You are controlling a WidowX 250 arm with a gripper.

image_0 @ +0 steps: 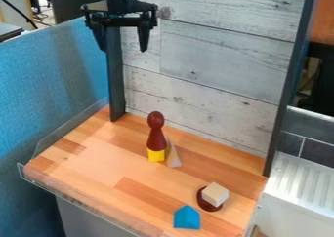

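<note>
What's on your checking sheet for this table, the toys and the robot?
Surface: wood table with a clear rim along its left and front edges.
Things: red figure standing on a yellow block, wooden triangle close beside them; tan block on a brown round piece; blue block in front.
Clutter: nothing seen.
Gripper: open, holding nothing, hanging above the table's back left part.
Cables: black cord at the top left, off the table.
Surroundings: blue screen left, white plank wall behind, white radiator right.
</note>
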